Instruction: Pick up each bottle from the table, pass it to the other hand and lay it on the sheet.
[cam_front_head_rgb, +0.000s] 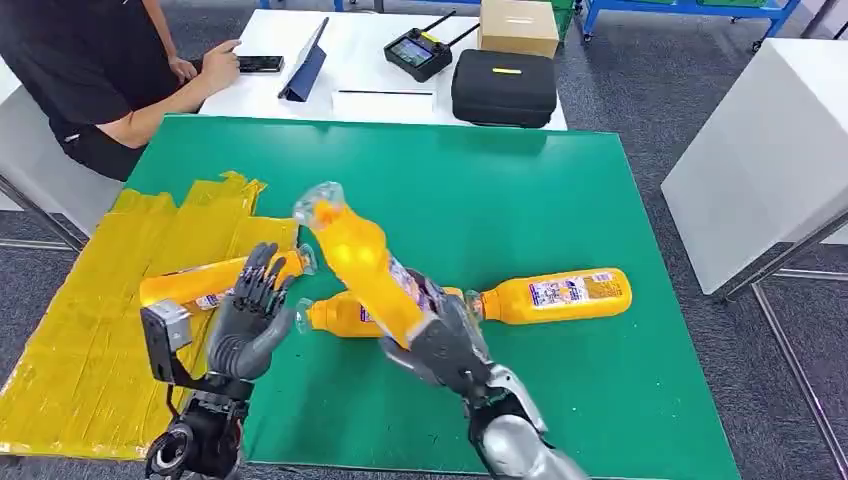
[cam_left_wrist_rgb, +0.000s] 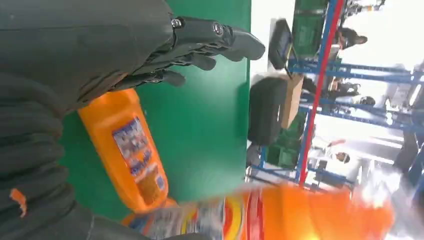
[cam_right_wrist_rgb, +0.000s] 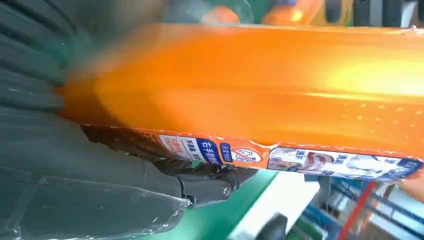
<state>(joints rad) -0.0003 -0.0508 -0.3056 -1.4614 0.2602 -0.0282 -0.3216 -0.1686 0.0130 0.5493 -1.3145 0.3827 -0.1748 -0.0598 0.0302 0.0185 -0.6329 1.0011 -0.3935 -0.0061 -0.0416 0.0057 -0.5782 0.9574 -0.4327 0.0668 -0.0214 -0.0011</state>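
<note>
Right hand (cam_front_head_rgb: 445, 345) grips tilted bottle (cam_front_head_rgb: 362, 262) above green desk (cam_front_head_rgb: 560, 200); left hand (cam_front_head_rgb: 250, 315) beside it, fingers spread, holding nothing.

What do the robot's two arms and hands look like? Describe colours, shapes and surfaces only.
The left hand has dark grey, segmented fingers, with a small grey box mounted at the wrist. The right hand is likewise dark grey, on a shiny silver forearm. In the wrist views, a ribbed grey cover sits behind each hand.
</note>
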